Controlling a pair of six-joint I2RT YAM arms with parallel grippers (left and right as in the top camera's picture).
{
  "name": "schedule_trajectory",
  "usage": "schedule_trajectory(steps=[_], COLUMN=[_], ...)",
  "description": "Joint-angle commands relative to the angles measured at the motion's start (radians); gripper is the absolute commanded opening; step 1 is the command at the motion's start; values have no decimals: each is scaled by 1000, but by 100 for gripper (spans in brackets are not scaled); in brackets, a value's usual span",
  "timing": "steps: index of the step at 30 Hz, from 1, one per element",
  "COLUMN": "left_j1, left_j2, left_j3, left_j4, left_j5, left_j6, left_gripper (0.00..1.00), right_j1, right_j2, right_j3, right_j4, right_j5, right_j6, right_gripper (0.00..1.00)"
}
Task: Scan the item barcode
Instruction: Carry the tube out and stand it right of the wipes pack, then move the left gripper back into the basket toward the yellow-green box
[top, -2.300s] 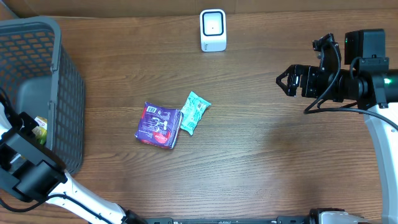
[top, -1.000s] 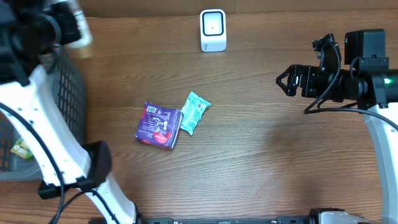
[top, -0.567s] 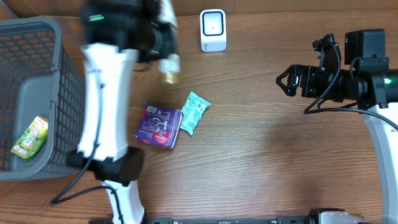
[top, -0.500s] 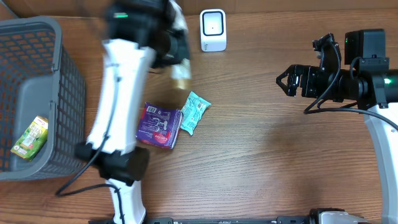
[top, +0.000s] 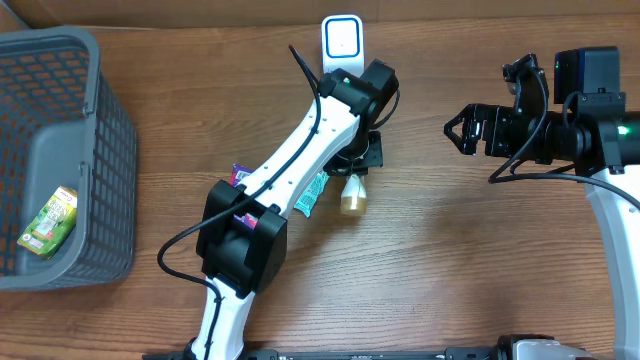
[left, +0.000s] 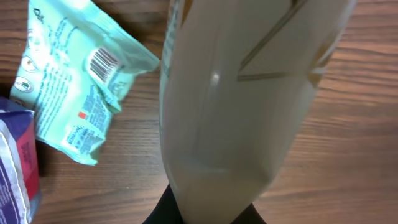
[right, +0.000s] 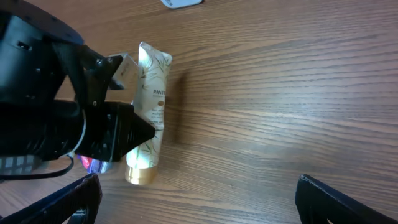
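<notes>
The item is a cream tube (top: 351, 188) with a gold cap, held roughly level, cap toward the front, over mid-table in my left gripper (top: 354, 165), which is shut on its middle. It fills the left wrist view as a pale tube (left: 242, 93), with dark fingertips (left: 166, 213) just showing at the bottom edge. From the right wrist I see the tube (right: 149, 124) and its printed label. The white scanner (top: 342, 40) stands at the back edge, beyond the tube. My right gripper (top: 458, 130) hovers to the right, open and holding nothing, its fingers (right: 68, 199) wide apart.
A teal packet (left: 74, 93) with its barcode up lies left of the tube, beside a purple packet (left: 15, 162); the left arm covers most of both from overhead. A grey basket (top: 100, 120) at the far left holds a green item (top: 50, 220).
My left arm has swung from the basket side across the table with the tube, ending right of the packets and in front of the scanner. The right arm has not moved.
</notes>
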Motion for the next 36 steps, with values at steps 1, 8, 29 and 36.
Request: schedule_trajectory(steps=[1, 8, 29, 36], left_j1=[17, 40, 280, 522], left_j2=[-14, -16, -65, -209], left_j3=[4, 33, 779, 779], left_j4=[14, 14, -348, -348], left_j5=[-29, -9, -24, -19], left_j6=[10, 67, 276, 303], left_gripper=[7, 44, 34, 33], right_j1=[6, 6, 6, 6], right_j2=[-4, -4, -4, -4], right_j3=[25, 25, 25, 25], right_j4=[6, 6, 6, 6], right_j5=[6, 6, 6, 6], right_j6=[0, 0, 0, 0], right_gripper=[100, 100, 100, 100])
